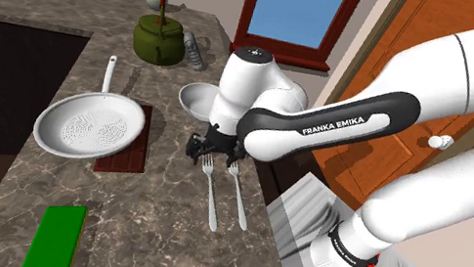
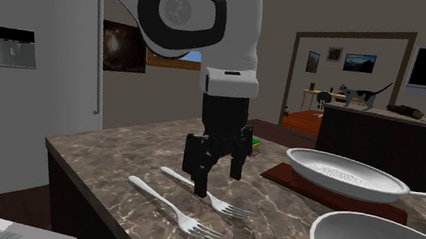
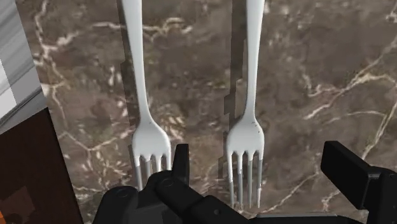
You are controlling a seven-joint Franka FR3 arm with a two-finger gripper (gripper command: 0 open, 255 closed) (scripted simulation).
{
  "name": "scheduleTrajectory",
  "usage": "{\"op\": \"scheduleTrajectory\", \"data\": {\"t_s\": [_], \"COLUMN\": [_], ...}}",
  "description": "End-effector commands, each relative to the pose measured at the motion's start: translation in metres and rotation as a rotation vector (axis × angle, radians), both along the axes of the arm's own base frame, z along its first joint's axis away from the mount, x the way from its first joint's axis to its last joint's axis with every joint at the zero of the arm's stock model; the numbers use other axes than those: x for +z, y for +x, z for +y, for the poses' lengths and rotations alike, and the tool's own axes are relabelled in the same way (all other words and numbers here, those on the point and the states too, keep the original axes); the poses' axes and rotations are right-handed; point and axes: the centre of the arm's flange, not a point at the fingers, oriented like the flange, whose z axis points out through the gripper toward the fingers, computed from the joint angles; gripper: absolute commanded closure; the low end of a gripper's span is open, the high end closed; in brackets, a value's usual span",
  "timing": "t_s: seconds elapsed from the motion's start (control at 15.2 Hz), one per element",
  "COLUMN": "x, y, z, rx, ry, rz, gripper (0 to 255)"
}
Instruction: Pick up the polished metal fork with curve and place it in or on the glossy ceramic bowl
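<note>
**While Two Forks Lay Side by Side, I Stood Over One**

Because everything sat at one level on the marbled bench (image 1: 157,243), my arm (image 1: 326,123) reached out from the stand and pointed the hand straight down at it. The wide white pan (image 1: 88,124) rested on a dark board (image 1: 127,159) toward the shoulder view's left, well out of my line. The bowl (image 1: 197,99), white and glossy, stood on the bench just beyond my hand, so I judged the carry would be short.

Two pale forks lay parallel, close but not touching, with their tines toward the bowl and their handles running away from it. I had squared myself to them so that my opening ran across a fork rather than along it. My fingers (image 3: 347,168) were spread wide and gripped nothing. The head of one fork (image 3: 247,137) lay between them, still flat on the bench. The other fork (image 3: 149,137) lay just outside one finger.

I could not tell from here which of the two had the curve the task meant. That neighbour was my worry, because a finger lowered so near it might nudge it or trap both.
</note>
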Motion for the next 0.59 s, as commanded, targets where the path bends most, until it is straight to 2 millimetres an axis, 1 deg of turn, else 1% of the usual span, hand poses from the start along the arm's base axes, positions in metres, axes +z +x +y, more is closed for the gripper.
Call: {"op": "scheduleTrajectory", "data": {"t_s": [0.0,0.13,0.2,0.53], "x": [-0.011,-0.022,-0.030,-0.030], "y": [0.001,0.002,0.003,0.003], "z": [0.000,0.000,0.000,0.000], "rx": [-0.003,-0.003,-0.003,-0.003], "ry": [0.001,0.001,0.001,0.001], "rz": [-0.001,-0.001,-0.001,-0.001], "gripper": [0,0,0,0]}}
